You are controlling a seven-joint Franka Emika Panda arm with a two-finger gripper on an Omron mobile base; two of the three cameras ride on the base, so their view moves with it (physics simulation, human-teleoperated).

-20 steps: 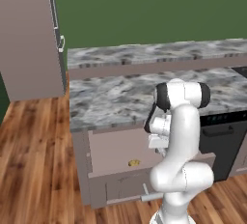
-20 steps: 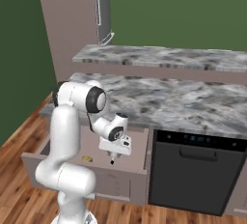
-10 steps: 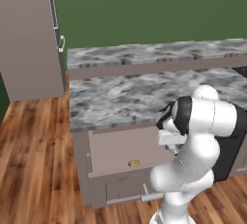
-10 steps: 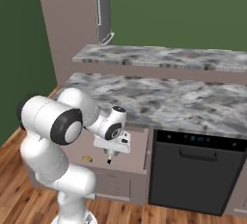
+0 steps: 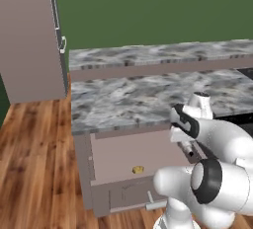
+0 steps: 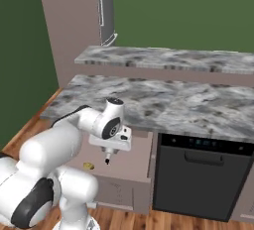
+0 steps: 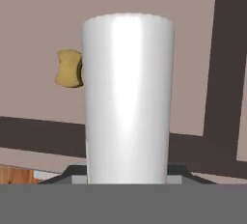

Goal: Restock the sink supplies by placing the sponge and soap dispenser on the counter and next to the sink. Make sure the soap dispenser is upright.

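Change: arm folded lower than a second ago, elbow now near the base
Claw (image 6: 107, 160): pinching the soap dispenser (image 7: 127, 97) over the open drawer (image 5: 129, 155)
Sponge (image 5: 138, 170): lying in the drawer
Hand view: dispenser close up, sponge behind it

Glossy smooth white soap dispenser (image 7: 128, 97); porous matt sponge (image 7: 69, 68); marbled stone surface (image 5: 138, 97); wood-plank floor (image 5: 34, 164).

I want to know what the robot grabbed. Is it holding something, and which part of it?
Yes: the gripper holds the soap dispenser, the white bottle, above the open drawer. Which end it pinches cannot be told.
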